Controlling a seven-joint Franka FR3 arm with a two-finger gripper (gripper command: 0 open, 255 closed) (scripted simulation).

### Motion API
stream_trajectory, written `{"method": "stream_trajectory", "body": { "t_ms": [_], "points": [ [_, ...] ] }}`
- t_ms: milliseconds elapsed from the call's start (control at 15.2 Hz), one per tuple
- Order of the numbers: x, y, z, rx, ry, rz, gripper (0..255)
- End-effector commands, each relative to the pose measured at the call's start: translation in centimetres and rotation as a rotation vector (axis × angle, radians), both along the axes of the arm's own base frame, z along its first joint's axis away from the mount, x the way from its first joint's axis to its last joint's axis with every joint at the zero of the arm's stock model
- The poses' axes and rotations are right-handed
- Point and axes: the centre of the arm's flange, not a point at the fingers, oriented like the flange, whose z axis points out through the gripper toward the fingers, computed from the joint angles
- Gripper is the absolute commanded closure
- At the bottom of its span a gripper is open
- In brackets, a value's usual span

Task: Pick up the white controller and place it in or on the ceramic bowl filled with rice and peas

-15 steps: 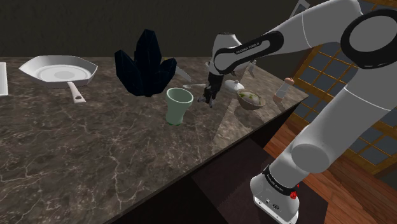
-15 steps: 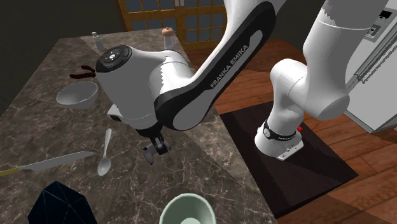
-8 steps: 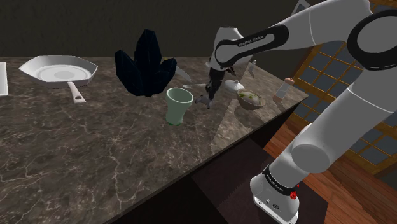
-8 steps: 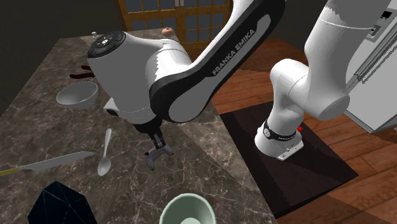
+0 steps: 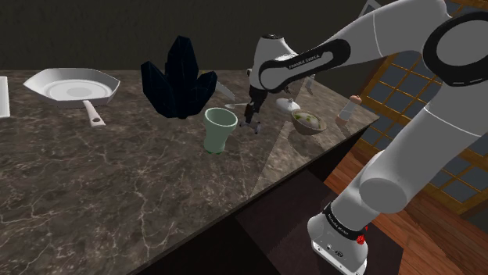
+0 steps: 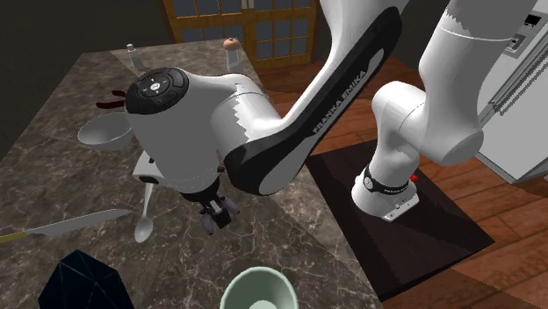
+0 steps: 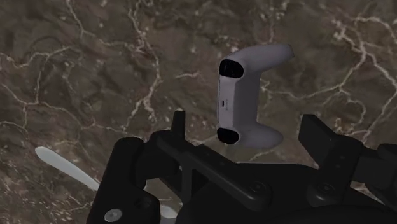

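White controller point(image 7: 245, 95) flat on marble worktop point(image 7: 95, 76), just beyond jaws, untouched. Jaws spread apart, empty. Bowl of rice and peas point(image 5: 309, 123) near worktop edge, partly hidden behind arm point(image 6: 263, 132) in second exterior view.

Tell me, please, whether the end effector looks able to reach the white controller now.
Probably yes: the white two-handled controller lies bare on the dark marble counter below the open end effector.

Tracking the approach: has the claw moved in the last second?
Yes: in the shoulder view the claw has shifted slightly left, toward the cup.
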Motion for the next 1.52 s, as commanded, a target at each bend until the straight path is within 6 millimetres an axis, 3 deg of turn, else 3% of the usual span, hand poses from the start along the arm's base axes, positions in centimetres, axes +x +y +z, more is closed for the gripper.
{"method": "stream_trajectory", "body": {
  "t_ms": [0, 330, 792, 858, 1452],
  "points": [
    [0.0, 0.2, -1.0, -0.008, -0.008, 0.019, 0],
    [0.0, -0.2, -3.4, -0.008, -0.008, 0.019, 0],
    [0.0, -0.2, -3.4, -0.008, -0.008, 0.019, 0],
    [0.0, -0.2, -3.4, -0.008, -0.008, 0.019, 255],
    [0.0, -0.2, -3.4, -0.008, -0.008, 0.019, 255]
  ]
}}
